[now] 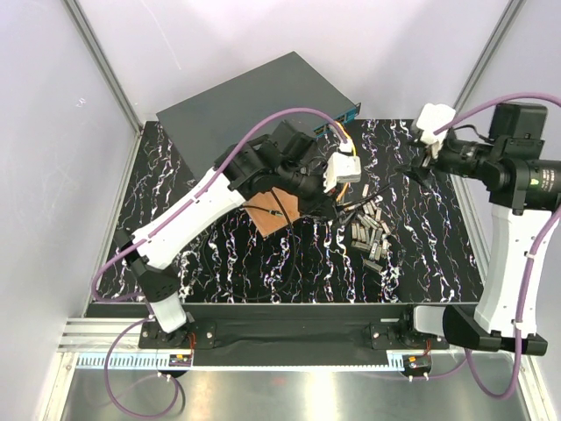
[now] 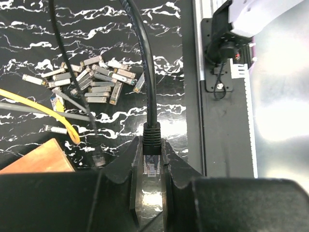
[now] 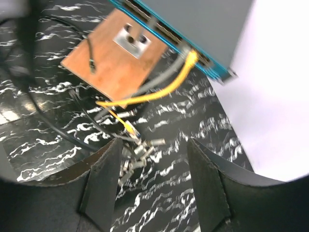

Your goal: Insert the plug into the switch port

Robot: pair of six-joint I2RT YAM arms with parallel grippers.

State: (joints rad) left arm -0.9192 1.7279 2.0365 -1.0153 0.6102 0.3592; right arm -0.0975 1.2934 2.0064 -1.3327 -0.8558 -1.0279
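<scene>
The switch (image 1: 254, 101) lies at the back of the table, dark grey on top, its teal port edge (image 1: 351, 112) facing right. It also shows in the right wrist view (image 3: 203, 24), with a yellow cable (image 3: 159, 92) and a grey cable plugged in. My left gripper (image 2: 151, 145) is shut on the clear plug (image 2: 151, 164) of a black cable (image 2: 145, 72). It holds the plug away from the port edge, beside the wooden board (image 1: 272, 210). My right gripper (image 3: 154, 183) is open and empty, raised at the right (image 1: 412, 167).
A pile of small metal modules (image 1: 372, 237) lies on the black marbled mat right of centre; it also shows in the left wrist view (image 2: 96, 79). A second loose black cable end (image 2: 98, 159) lies by the wooden board (image 2: 36, 157). White walls close in the sides.
</scene>
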